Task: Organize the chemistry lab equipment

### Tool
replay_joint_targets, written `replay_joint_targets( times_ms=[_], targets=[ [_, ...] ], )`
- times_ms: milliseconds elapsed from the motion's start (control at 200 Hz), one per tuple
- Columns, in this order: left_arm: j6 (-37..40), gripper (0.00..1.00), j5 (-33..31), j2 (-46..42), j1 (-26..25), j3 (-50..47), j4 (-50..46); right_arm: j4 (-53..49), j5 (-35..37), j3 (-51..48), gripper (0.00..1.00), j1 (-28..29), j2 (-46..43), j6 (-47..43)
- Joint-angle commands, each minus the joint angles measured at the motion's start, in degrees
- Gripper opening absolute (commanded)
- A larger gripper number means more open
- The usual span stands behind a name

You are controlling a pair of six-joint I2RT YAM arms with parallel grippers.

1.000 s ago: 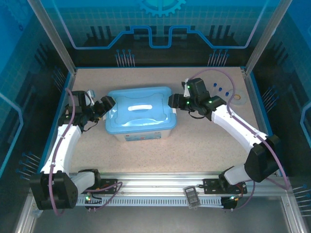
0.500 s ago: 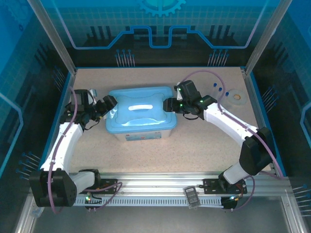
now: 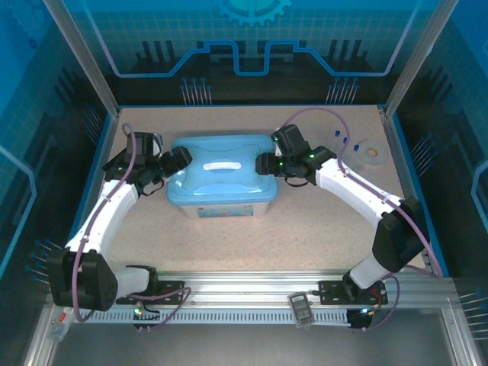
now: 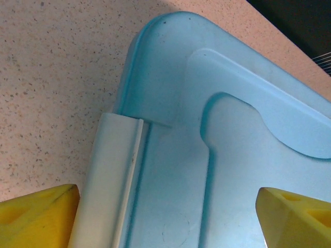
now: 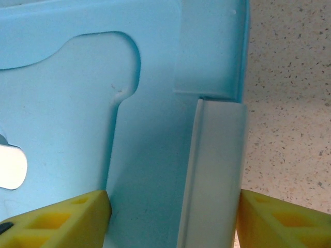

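Left claw [image 4: 166, 199] and right claw [image 5: 173, 199] both gape apart at opposite ends of the lidded box [image 3: 221, 179], centre frame. Tubes [image 3: 345, 140] lie on the counter [image 3: 305, 229], upper right, seemingly not yet stored.

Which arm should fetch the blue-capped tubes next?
Right, most likely. The tubes lie at the far right of the table, close to the right arm. The right gripper is at the box's near end; the left gripper is across the box, farther away.

top: high above near edge, looking down | wrists: very close, seemingly downward | shared: blue lid [image 3: 221, 169]
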Motion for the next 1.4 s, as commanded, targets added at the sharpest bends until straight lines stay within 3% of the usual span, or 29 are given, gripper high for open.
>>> replay_joint_targets(
  times_ms=[0,736,1051,1391],
  targets=[
    [0.5,0.88,7.2,2.6,-4.3,2.1,0.1,3.6,-5.2,2.8,0.65,3.4,1.1,-0.6],
    [4.1,0.88,-1.0,13.4,-13.9,12.7,-5.6,3.9,-5.6,4.4,0.65,3.7,1.8,-0.4],
    [1.6,0.88,0.7,16.8,-14.0,12.0,-1.0,4.0,-5.3,6.4,0.65,3.1,3.4,-0.1],
    [0.1,0.89,2.5,25.5,-14.2,20.0,1.6,4.4,-6.8,11.1,0.65,0.4,6.6,-0.1]
  ],
)
